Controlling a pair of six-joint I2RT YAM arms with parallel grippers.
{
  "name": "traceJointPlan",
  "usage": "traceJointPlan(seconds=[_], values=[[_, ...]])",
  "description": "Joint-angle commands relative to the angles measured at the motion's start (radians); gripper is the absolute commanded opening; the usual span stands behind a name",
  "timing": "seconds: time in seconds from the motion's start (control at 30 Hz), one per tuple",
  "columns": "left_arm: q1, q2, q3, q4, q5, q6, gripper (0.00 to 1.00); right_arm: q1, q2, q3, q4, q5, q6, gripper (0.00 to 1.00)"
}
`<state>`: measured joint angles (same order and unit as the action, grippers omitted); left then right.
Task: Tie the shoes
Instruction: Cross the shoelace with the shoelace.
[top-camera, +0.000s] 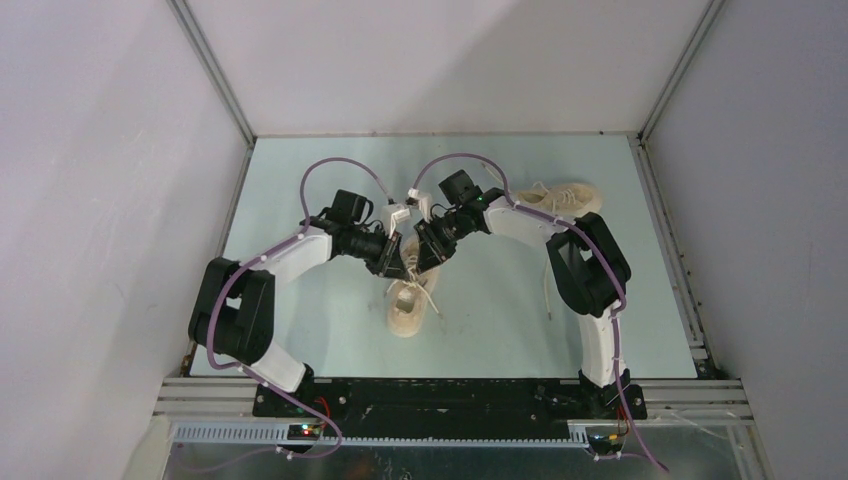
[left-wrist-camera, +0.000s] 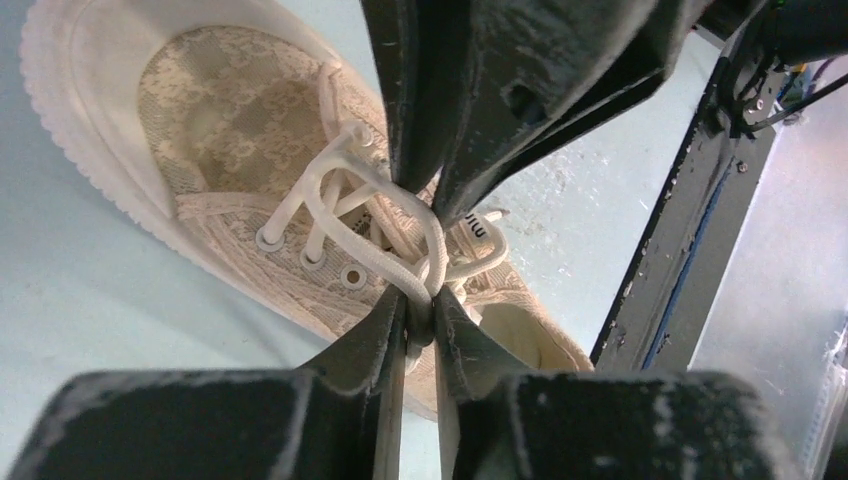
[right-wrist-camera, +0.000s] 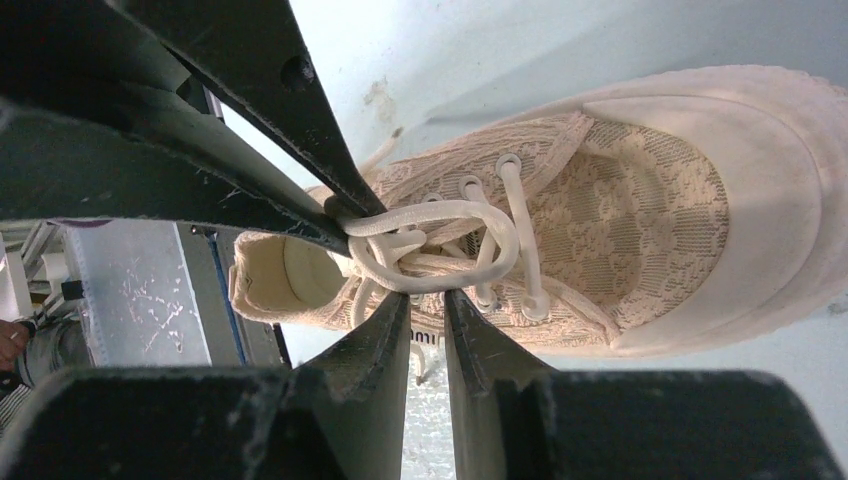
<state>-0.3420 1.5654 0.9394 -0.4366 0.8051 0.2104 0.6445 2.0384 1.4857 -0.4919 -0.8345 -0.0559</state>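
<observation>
The shoe (top-camera: 405, 308) I'm working on sits mid-table, directly under both grippers. Its lace (right-wrist-camera: 440, 209) is drawn up over the tongue in a loose tangle of loops.

I judge the shoe to be very light. It has a soft woven upper that would cave under a pinch and only the rubber rim to give it stiffness. Any hard pull on the lace will likely drag or lift the whole shoe rather than tighten anything.

The lace looks like limp woven cord. It won't hold a loop by itself, and I expect it could slide through smooth fingers. The place to hold is the lace itself, low on a loop near the crossing, never the fabric.

The left gripper (left-wrist-camera: 420, 308) has its jaws drawn together on one strand of that lace. The right gripper (right-wrist-camera: 427, 298), facing it almost tip to tip, is likewise clamped on lace at the other side of the knot.

I count two shoes. The far shoe (top-camera: 566, 196) lies on its own beyond the right arm, well apart from the first, with its far lace (top-camera: 547, 285) trailing loose over the table (top-camera: 300, 170). There are two grippers, both on the near shoe's one lace.
</observation>
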Motion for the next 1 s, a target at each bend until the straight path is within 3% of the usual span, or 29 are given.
traceJointPlan(seconds=[0.0, 0.2, 0.6, 0.97], values=[[-0.008, -0.022, 0.027, 0.036, -0.034, 0.009, 0.15, 0.009, -0.007, 0.032, 0.024, -0.026, -0.003, 0.22], [-0.010, -0.046, -0.024, 0.114, -0.045, -0.010, 0.01, 0.024, 0.019, 0.047, 0.029, -0.010, -0.007, 0.22], [-0.028, -0.066, -0.069, 0.178, -0.064, -0.019, 0.00, 0.035, 0.059, 0.071, 0.037, -0.035, -0.021, 0.28], [-0.037, -0.102, -0.060, 0.103, -0.139, 0.005, 0.00, 0.042, 0.064, 0.070, 0.071, -0.054, -0.035, 0.38]])
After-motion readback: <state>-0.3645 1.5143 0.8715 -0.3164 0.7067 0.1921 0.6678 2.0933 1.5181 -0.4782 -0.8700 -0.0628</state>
